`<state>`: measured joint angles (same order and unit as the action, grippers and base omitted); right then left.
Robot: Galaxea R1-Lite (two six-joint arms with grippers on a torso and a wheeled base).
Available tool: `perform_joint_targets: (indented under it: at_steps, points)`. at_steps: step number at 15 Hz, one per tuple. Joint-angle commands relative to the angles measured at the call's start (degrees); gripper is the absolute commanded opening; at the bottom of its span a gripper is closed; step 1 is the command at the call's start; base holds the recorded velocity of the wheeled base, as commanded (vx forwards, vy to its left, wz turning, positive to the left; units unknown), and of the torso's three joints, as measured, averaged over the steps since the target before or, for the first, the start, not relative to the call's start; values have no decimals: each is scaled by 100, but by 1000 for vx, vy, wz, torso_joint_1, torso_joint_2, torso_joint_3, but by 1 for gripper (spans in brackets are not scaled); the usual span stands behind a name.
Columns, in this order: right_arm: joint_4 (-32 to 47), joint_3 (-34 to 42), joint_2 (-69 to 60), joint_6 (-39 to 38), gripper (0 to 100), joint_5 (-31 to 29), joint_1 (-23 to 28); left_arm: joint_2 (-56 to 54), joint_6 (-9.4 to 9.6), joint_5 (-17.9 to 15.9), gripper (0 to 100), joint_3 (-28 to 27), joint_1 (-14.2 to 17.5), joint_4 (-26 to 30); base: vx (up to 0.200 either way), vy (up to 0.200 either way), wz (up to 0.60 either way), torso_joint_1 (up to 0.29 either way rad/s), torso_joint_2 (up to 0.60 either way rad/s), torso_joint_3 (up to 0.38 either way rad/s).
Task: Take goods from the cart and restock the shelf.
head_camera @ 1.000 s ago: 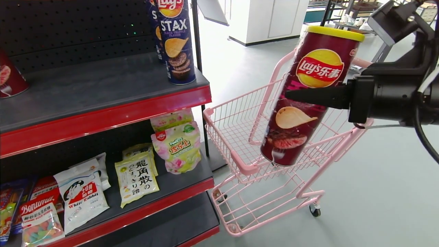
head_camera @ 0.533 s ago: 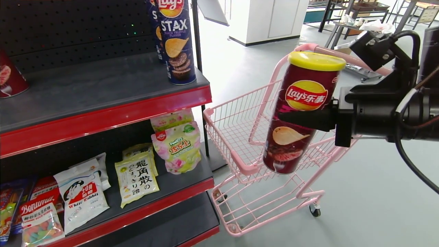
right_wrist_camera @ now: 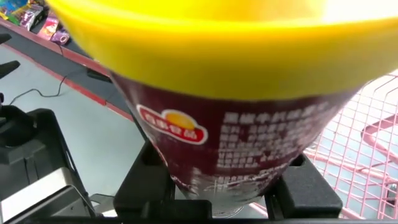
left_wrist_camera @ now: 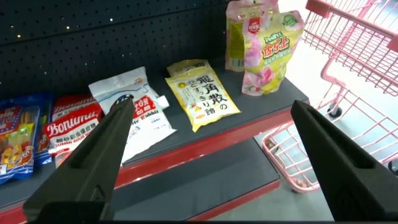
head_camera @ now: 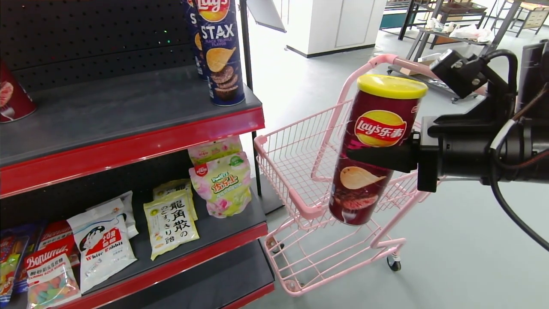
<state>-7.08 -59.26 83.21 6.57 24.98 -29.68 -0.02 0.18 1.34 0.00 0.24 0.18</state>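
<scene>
The chip can point(head_camera: 360, 193) has a glossy dark red wrap that reflects the light, and its yellow lid point(head_camera: 392, 86) looks like smooth plastic. The right gripper point(head_camera: 364, 155) seems to be of black matt plastic, and the left gripper point(left_wrist_camera: 211, 109) has the same dull black finish. The cart point(head_camera: 291, 141) is thin metal wire with a smooth pink coating. The shelf point(head_camera: 107, 107) has matt dark grey boards, a shiny red front edge and a perforated black back panel. The snack bags point(head_camera: 171, 223) are of glossy plastic film. The floor point(head_camera: 472, 257) is smooth and grey, with a soft shine.
</scene>
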Motion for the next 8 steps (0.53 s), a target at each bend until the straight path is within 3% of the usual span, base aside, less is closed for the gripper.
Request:
perform_joint_targets:
  at_steps: [1,3,8]
  points:
    - [5,64,-68,11,0,7,-2,2,-1,-2,100,0,2,-1,0,0,0,0,0,0]
    - [5,99,-130,11,0,7,-2,2,-1,-2,100,0,2,-1,0,0,0,23,-101,-77]
    - [14,64,-227,46,0,16,-11,2,17,-2,100,0,2,-1,0,0,0,118,-448,-321]
